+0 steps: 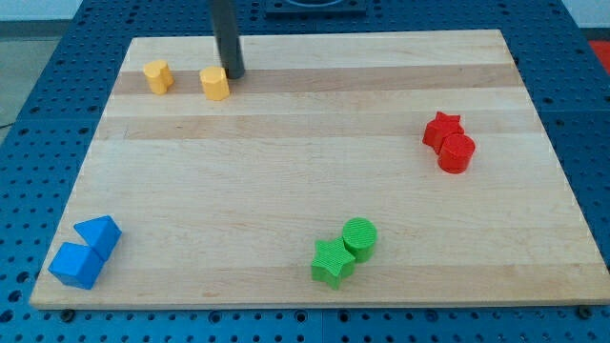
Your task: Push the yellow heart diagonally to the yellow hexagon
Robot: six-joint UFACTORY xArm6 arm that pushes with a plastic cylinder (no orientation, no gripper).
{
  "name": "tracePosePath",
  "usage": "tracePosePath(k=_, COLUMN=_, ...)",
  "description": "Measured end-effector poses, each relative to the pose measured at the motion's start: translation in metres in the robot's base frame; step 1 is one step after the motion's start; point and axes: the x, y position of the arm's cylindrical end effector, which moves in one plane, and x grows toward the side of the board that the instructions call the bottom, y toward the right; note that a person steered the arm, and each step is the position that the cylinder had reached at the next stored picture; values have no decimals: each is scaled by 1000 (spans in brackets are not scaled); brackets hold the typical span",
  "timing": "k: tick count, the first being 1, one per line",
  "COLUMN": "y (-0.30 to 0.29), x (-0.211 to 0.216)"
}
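You'll find the yellow heart (157,76) at the far left of the wooden board (305,181), close to the far edge. Just to its right, apart from it with a narrow gap of bare wood between, sits the yellow hexagon (215,84). My tip (234,74) is touching, or all but touching, the hexagon's far right side; the dark rod rises straight up from there and out of the top of the picture. There are no fingers to report on this rig, only the rod, so nothing is being held.

Moving outward, on the right side of the board you see a red star (441,127) with a red cylinder (457,152) pressed against its near side. Near the front edge, a green cylinder (359,236) touches a green star (332,262). At the near left corner, two blue blocks sit touching: a blue triangular block (100,233) and a blue cube (76,265).
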Motion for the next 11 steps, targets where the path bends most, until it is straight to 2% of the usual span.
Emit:
tracePosePath(k=2, y=-65, x=-12)
tracePosePath(k=3, y=-74, x=-12)
tracePosePath(k=4, y=-115, x=-3)
tracePosePath(k=5, y=-112, x=30)
tracePosePath(k=6, y=-79, x=29)
tracePosePath(k=7, y=-84, x=-16)
tracePosePath(k=8, y=-152, x=-37)
tracePosePath(k=9, y=-164, x=-33)
tracePosePath(k=10, y=-159, x=-1)
tracePosePath(k=11, y=-128, x=30)
